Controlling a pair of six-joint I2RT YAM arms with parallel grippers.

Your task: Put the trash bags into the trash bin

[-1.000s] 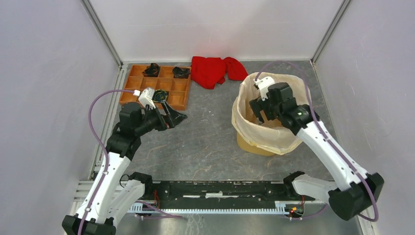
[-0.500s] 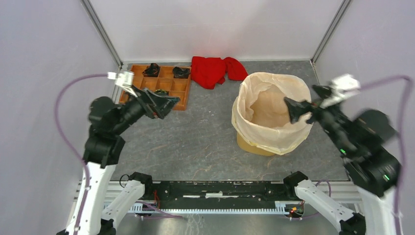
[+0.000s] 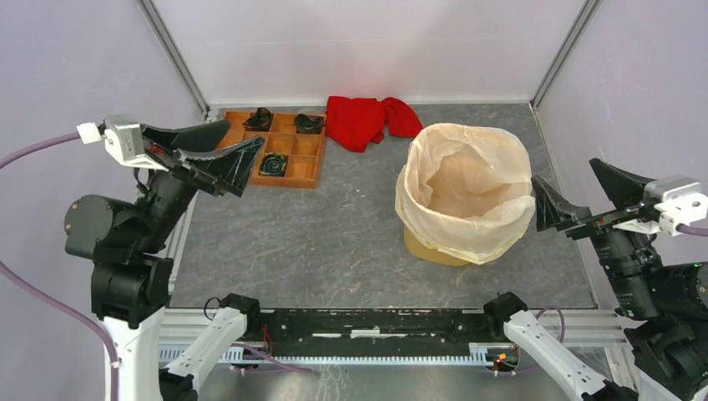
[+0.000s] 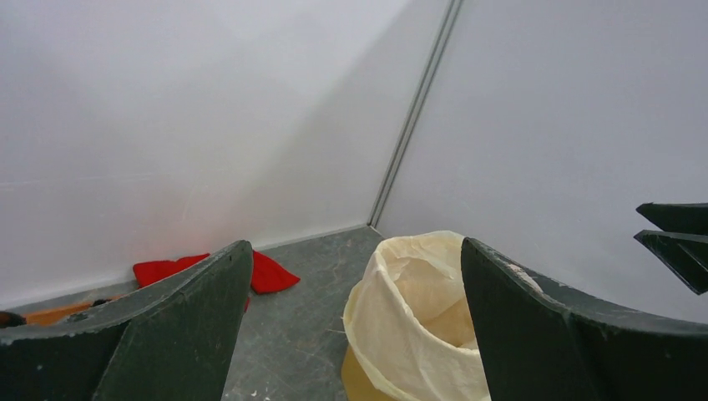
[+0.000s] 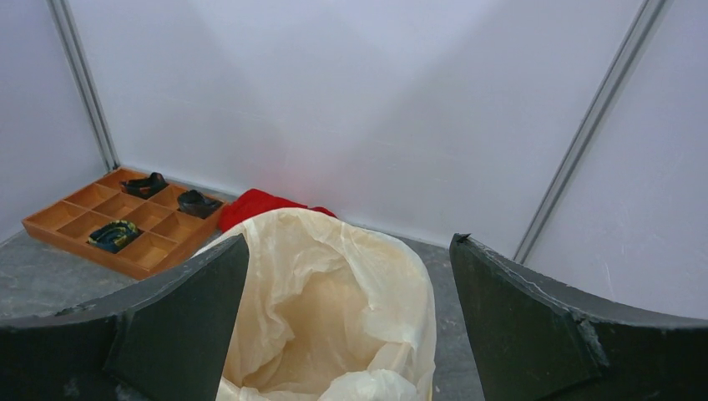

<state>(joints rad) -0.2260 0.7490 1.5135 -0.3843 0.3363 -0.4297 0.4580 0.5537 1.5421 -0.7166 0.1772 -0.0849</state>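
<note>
The cream-white trash bag (image 3: 464, 180) lines the yellow-orange trash bin (image 3: 430, 248), its edge folded down over the rim so only the bin's base shows. The bag also shows in the left wrist view (image 4: 415, 311) and the right wrist view (image 5: 334, 317). My left gripper (image 3: 225, 146) is open and empty, raised high at the left over the tray. My right gripper (image 3: 584, 188) is open and empty, raised at the right of the bin, clear of the bag.
A brown wooden compartment tray (image 3: 302, 171) with small black items stands at the back left. A red cloth (image 3: 363, 119) lies at the back middle. White walls close the table on three sides.
My right gripper has left the bin's opening and drawn back to the right and up. My left gripper has pulled back left and risen. The bag stays on the bin.
</note>
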